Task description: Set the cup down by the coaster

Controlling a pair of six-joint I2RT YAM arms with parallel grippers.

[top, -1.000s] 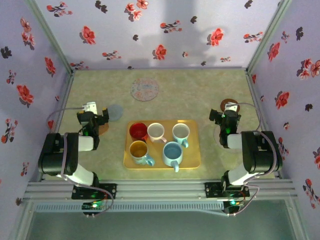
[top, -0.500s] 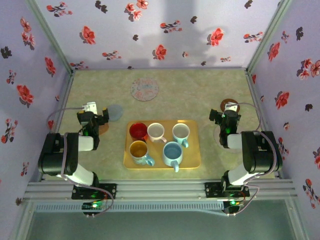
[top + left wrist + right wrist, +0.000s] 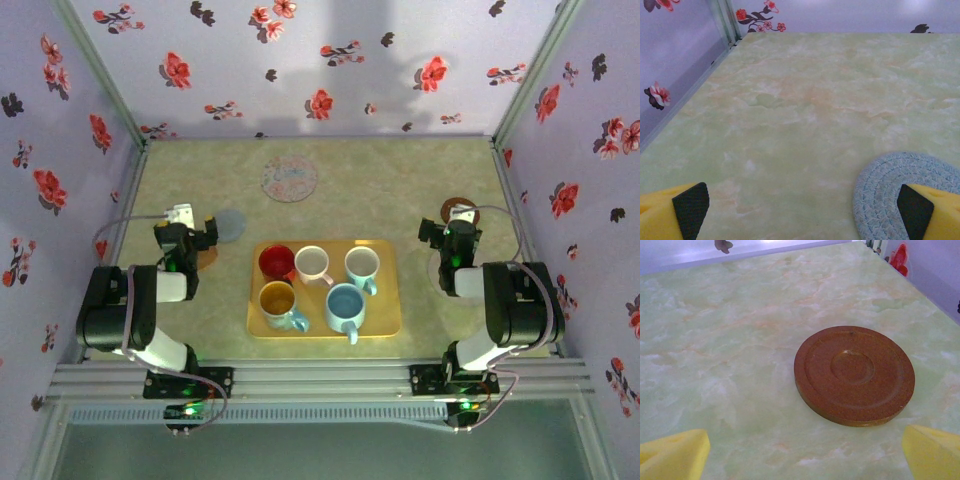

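Several cups stand on the yellow tray (image 3: 385, 322) in the middle: red (image 3: 277, 262), white (image 3: 313, 264), pale blue-white (image 3: 361, 265), orange (image 3: 276, 298) and blue (image 3: 345, 306). A blue-grey woven coaster (image 3: 231, 224) (image 3: 890, 192) lies just ahead and right of my left gripper (image 3: 192, 234) (image 3: 802, 222), which is open and low over bare table. A brown wooden coaster (image 3: 461, 206) (image 3: 855, 374) lies just ahead of my right gripper (image 3: 458, 226) (image 3: 805, 462), also open with nothing between its fingers (image 3: 675, 455). Both grippers are apart from the cups.
A round patterned mat (image 3: 289, 179) lies near the back wall. Floral walls enclose the table on three sides. An orange disc (image 3: 207, 259) peeks out beside the left arm. Bare marble-look tabletop stretches between the tray and the back.
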